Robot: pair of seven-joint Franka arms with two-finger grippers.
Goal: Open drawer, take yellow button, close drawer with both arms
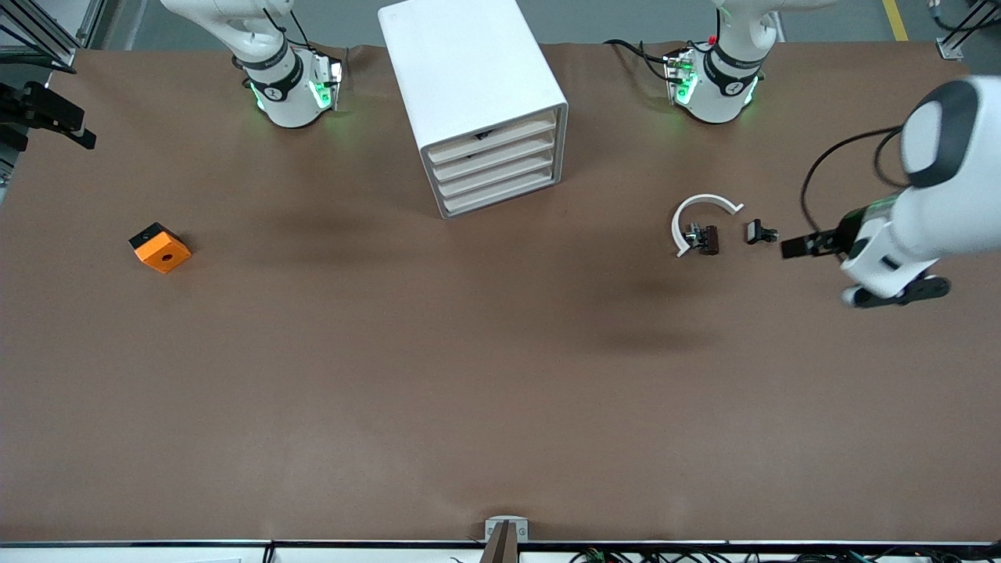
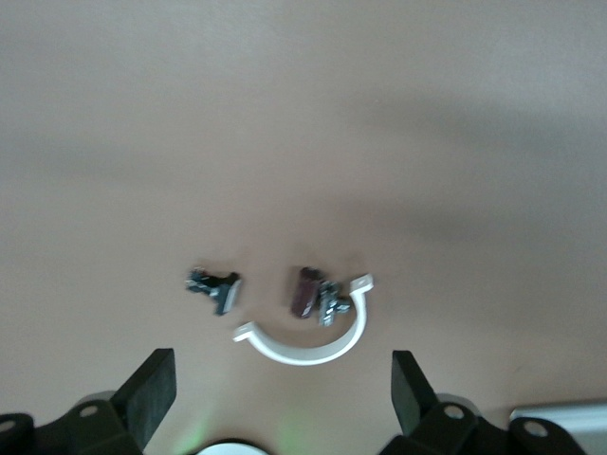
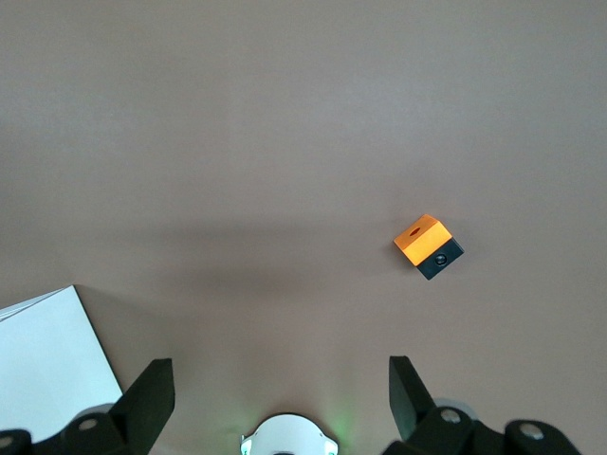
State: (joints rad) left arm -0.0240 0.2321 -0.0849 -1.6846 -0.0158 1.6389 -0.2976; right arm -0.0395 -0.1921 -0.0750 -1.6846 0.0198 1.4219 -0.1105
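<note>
Both fingers pairs spread; four drawers, one orange block.

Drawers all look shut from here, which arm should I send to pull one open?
Probably the left. Left gripper hangs open by the curved white piece, toward the drawer fronts on the white cabinet. Right gripper, open, barely shows at the table's edge.

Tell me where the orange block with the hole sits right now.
The orange block lies on the table toward the right arm's end, nearer the front camera than the white drawer cabinet, apart from it, with nothing touching it.
</note>
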